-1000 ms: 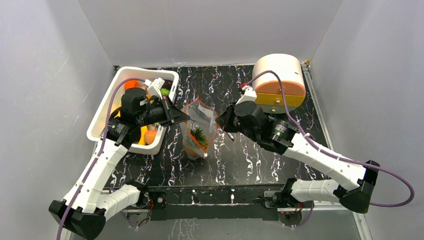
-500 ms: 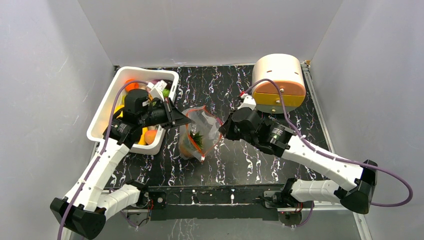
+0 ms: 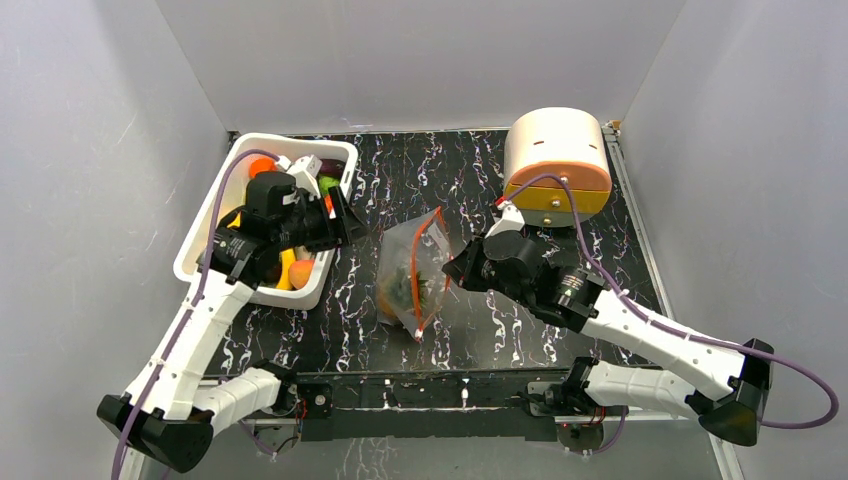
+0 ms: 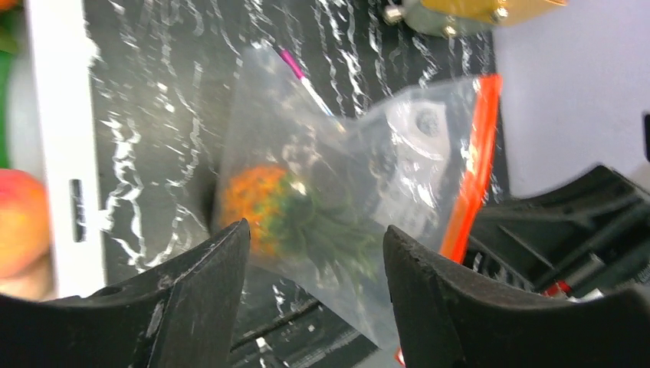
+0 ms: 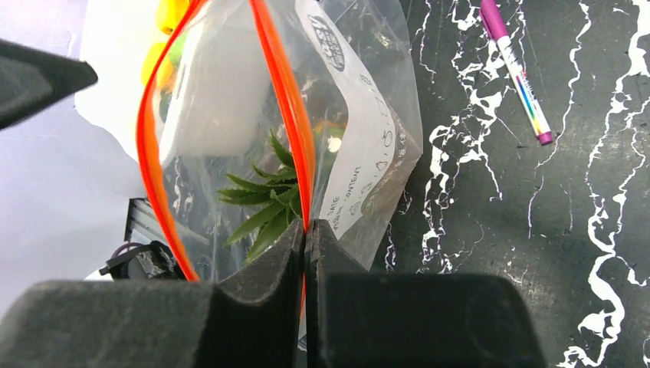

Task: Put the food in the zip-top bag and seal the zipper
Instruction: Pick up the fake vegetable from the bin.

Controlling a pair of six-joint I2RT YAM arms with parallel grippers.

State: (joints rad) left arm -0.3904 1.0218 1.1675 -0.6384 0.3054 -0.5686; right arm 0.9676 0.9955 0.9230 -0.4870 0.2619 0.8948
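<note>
1. Most food (image 3: 262, 167) sits in the white tub (image 3: 290, 139), upper left; left gripper (image 3: 345, 215), wide and empty, could scatter it.
2. Zip-top bag (image 3: 403, 262), centre, holds one toy pineapple (image 4: 260, 203); it may sag shut.
3. Right gripper (image 3: 455, 272), clamped on the zipper (image 3: 428, 270), might slip off.

A robot lab cell: plain white walls (image 3: 400, 60) box a marbled black table (image 3: 455, 165).
</note>
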